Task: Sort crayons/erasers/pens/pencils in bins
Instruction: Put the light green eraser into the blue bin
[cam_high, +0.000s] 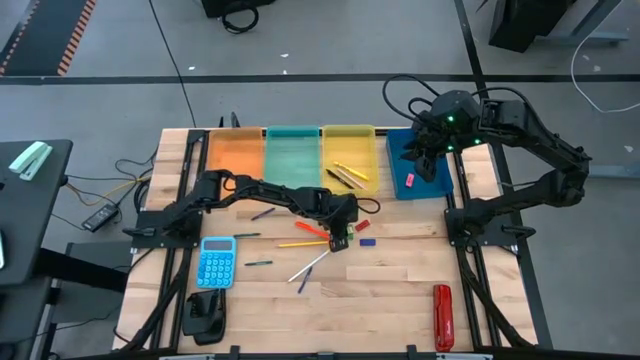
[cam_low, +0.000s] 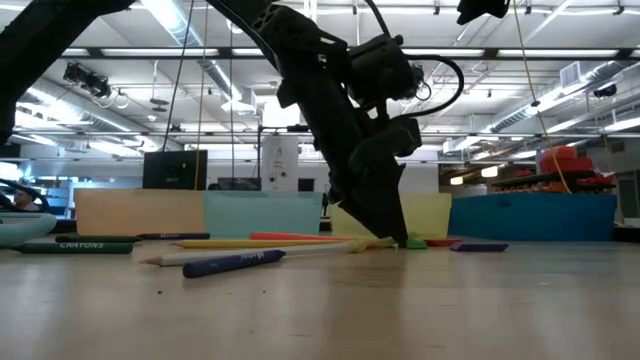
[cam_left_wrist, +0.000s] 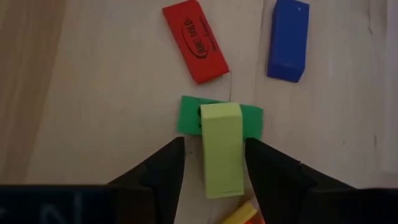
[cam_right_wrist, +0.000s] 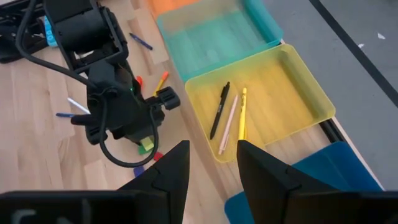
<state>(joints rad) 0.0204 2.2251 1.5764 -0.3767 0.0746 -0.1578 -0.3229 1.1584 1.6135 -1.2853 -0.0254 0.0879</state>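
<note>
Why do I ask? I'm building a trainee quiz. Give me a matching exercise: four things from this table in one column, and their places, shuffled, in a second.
Things
1. yellow-green eraser
2. pink eraser
3. black pen
4. light-blue calculator

Places
A. in the yellow bin
B. on the left side of the table, outside the bins
C. between the open fingers of the left gripper, lying across the green eraser
D. in the dark blue bin

Pairs: 1-C, 2-D, 3-A, 4-B
</note>
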